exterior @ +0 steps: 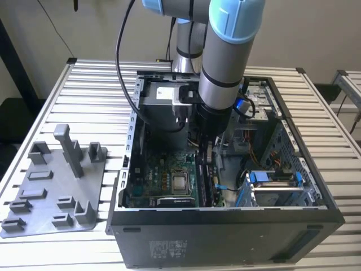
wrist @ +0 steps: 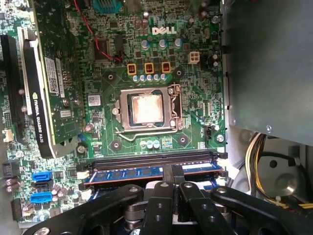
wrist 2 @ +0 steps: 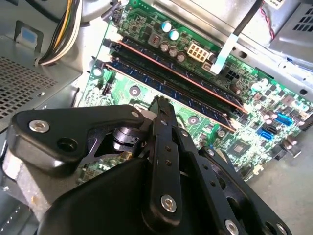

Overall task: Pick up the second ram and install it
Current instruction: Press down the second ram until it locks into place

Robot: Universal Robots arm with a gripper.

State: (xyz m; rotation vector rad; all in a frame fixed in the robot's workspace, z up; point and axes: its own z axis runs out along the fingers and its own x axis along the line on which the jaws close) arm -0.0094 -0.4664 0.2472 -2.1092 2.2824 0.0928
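The second ram (wrist: 127, 173), a long dark blue strip, lies in a slot along the edge of the green motherboard (wrist: 195, 83), with white latches at both ends. My gripper (wrist: 172, 171) is shut, its fingertips together over the middle of the strip's top edge; whether they touch it I cannot tell. In the second wrist view the gripper (wrist 2: 159, 104) hangs right beside the long memory slots (wrist 2: 195, 88). The exterior view has the arm reaching down into the open computer case, the gripper (exterior: 206, 153) low over the board's right side.
A black memory slot (wrist: 151, 156) runs parallel beside the ram. The processor socket (wrist: 145, 108) and a graphics card (wrist: 44, 98) stand on the board. A power supply (exterior: 163, 104) and drive cage (exterior: 276, 183) crowd the case. A grey fixture plate (exterior: 56, 186) lies on the slatted table.
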